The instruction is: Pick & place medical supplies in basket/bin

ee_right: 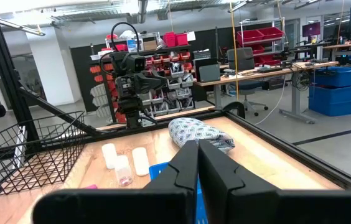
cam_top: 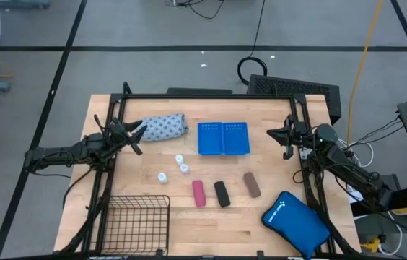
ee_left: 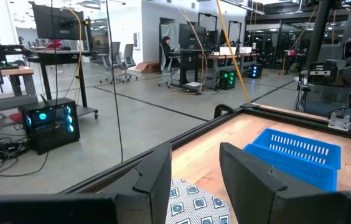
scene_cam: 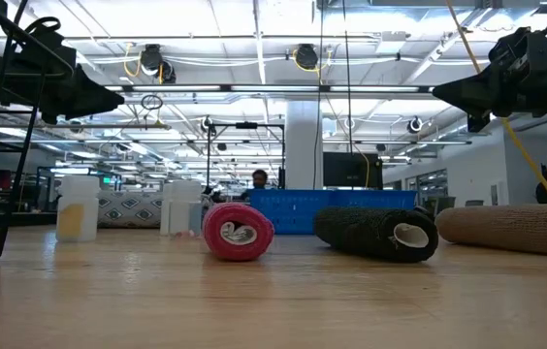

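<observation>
Wooden table (cam_top: 211, 217) under your arms: your left gripper (cam_top: 137, 135) hovers with fingers spread apart, the dotted soft pack (cam_top: 164, 128) just beyond its tips. Your right gripper (cam_top: 276, 133) waits with fingers pressed together, the blue tray (cam_top: 223, 138) near its tips, the wire basket (cam_top: 135, 220) well apart.

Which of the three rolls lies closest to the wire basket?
The pink roll: it lies at the basket's end of the row; the black and brown rolls lie farther away.
</observation>
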Controlling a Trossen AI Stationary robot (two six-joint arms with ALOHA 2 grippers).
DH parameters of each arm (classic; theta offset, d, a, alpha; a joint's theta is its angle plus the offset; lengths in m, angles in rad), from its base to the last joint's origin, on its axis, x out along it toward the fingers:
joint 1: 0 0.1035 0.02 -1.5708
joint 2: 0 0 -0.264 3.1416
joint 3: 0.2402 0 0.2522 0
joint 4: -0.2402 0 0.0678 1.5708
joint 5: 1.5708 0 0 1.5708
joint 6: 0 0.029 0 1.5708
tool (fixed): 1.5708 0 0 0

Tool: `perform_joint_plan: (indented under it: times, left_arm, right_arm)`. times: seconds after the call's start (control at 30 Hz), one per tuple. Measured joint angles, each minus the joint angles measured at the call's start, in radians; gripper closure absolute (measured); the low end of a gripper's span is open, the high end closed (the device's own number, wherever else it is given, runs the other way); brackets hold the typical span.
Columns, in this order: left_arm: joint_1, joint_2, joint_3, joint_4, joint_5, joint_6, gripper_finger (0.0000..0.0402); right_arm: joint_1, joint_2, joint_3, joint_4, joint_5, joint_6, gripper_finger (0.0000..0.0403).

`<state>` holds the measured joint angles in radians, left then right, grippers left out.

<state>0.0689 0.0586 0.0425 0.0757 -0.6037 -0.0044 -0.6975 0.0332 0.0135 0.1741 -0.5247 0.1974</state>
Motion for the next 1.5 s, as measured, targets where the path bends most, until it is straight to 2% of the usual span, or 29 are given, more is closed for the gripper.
perform_joint_plan:
  times: [1.5]
  left_arm:
    - [0.000,0.000,0.000,0.035,0.010,-0.019,0.0256]
  right_arm:
    - [0.000,0.000,0.000,0.000,0.000,0.000,0.0399]
